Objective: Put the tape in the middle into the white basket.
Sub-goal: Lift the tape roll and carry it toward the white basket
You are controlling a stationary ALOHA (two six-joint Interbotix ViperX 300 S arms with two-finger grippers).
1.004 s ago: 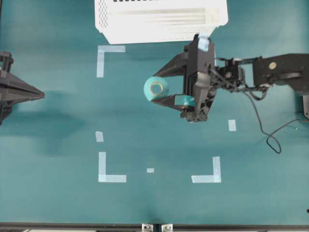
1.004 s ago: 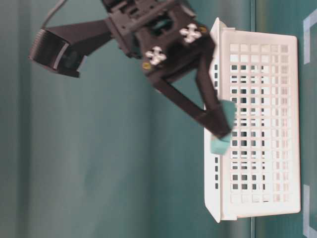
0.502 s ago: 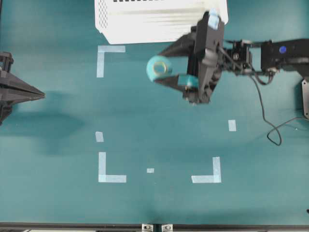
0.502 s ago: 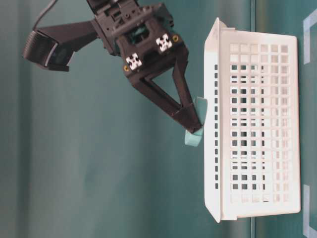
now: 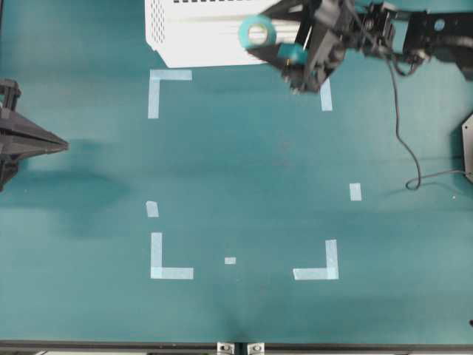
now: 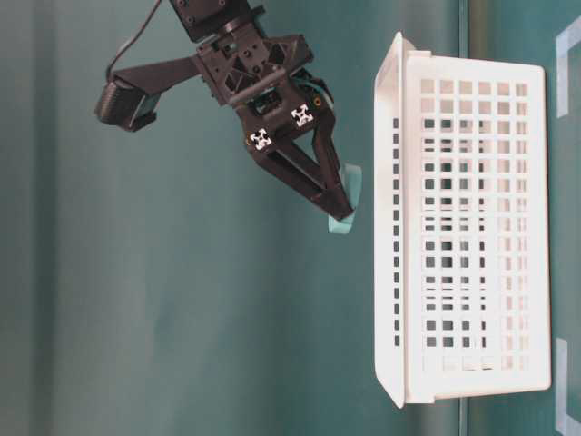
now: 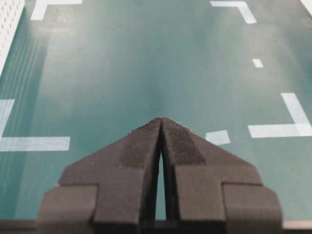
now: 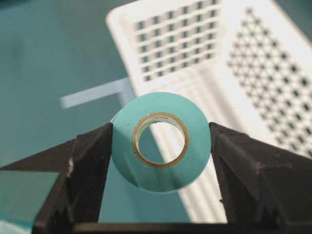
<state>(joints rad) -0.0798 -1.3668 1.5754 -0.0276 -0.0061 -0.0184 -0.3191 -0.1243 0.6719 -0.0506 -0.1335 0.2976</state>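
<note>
Swung from mid-worktop up toward the far edge over the last second: right end effector (image 5: 270,38), carrying the tape (image 5: 257,32) from over the marked square to a spot over the near rim of the white basket (image 5: 192,37). Left end effector (image 7: 161,127) unmoved, parked at the left edge, fingers pressed together on nothing.

Held edge-on between the two black fingers (image 8: 92,161), core hole facing the wrist camera, flat faces free. Gripped across the outer diameter, so jaws stand fairly wide yet firmly clamped on the roll; no gap visible on either side in the wrist view. Probably chosen so that a simple opening lets the ring fall straight down without snagging.

Seen from table level, the tape (image 6: 349,195) hangs at the fingertips, clear of the worktop (image 5: 244,170) and above the basket's rim height, still short of the basket (image 6: 472,236) opening on that side. From overhead, overlaps the basket's near wall and ribbed floor, close to the middle. From the wrist view, basket (image 8: 204,44) interior lies directly beyond and below the roll.

Transport step judged nearly done; release not yet made. Likely needs a little more travel inward before opening, since a drop at the rim risks the roll striking the wall and rolling off across the worktop.
</note>
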